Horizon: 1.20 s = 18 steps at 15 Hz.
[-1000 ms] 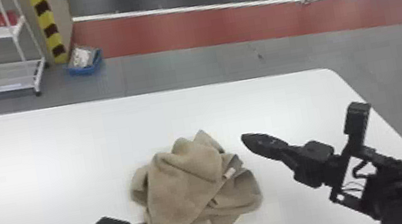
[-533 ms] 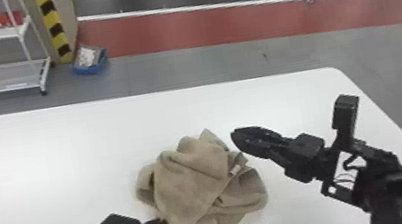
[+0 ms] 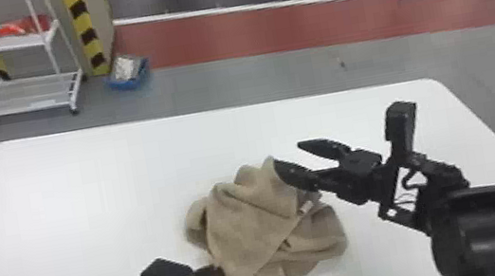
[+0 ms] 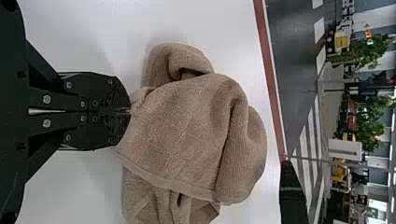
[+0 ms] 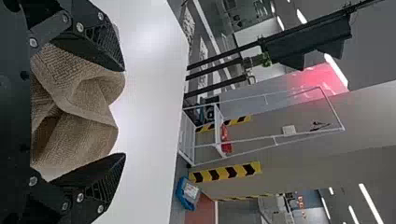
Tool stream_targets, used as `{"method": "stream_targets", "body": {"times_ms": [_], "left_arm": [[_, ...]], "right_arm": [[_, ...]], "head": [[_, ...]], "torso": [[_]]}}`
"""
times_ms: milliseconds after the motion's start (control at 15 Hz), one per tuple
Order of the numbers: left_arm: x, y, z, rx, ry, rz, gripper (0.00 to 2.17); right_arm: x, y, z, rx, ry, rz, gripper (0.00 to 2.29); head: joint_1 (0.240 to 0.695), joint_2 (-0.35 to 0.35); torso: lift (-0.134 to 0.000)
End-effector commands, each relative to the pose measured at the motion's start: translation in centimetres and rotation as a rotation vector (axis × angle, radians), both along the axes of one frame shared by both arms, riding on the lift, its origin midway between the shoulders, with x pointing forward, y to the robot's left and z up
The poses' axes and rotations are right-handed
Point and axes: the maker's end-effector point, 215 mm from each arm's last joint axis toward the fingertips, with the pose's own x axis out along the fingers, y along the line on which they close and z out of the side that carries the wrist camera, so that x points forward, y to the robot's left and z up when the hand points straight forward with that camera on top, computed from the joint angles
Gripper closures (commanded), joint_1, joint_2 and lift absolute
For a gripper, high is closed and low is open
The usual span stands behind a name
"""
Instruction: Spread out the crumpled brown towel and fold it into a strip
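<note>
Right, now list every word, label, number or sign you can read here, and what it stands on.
No text can be read.
White tag on the brown towel: any print is too small to read.
Pale item in the blue box: any print is too blurred to read.
Yellow-and-black marking: stripes, no legible words.

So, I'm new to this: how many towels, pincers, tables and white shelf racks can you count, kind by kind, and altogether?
Towels: 1, the brown towel
Pincers: 2, the left pincer and the right pincer
Tables: 1, the white table
Racks: 1, the white shelf rack
Total: 5
</note>
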Motion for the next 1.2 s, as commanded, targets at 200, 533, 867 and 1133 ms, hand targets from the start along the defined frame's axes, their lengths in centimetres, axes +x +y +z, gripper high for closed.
{"method": "stream_targets", "body": {"times_ms": [200, 533, 867, 1133], "left_arm": [[0.0, 0.1, -0.2, 0.001, 0.003, -0.001, 1.77], [-0.1, 0.1, -0.3, 0.003, 0.005, -0.003, 1.77], [0.0, 0.2, -0.1, 0.001, 0.000, -0.002, 1.77], [1.2, 2.9, 1.4, 0.003, -0.032, 0.052, 1.77]], "right_arm": [[3.3, 0.9, -2.7, -0.010, 0.070, 0.019, 0.38], [2.3, 3.0, -4.6, 0.002, 0.193, 0.087, 1.02], [1.3, 2.9, -4.3, 0.018, 0.205, 0.095, 1.78], [2.4, -1.2, 0.5, 0.010, 0.015, 0.008, 1.78]], "head": [[0.695, -0.100], [0.695, -0.073], [0.695, -0.059], [0.695, -0.064]], "torso": [[-0.124], [-0.124], [-0.124], [-0.124]]}}
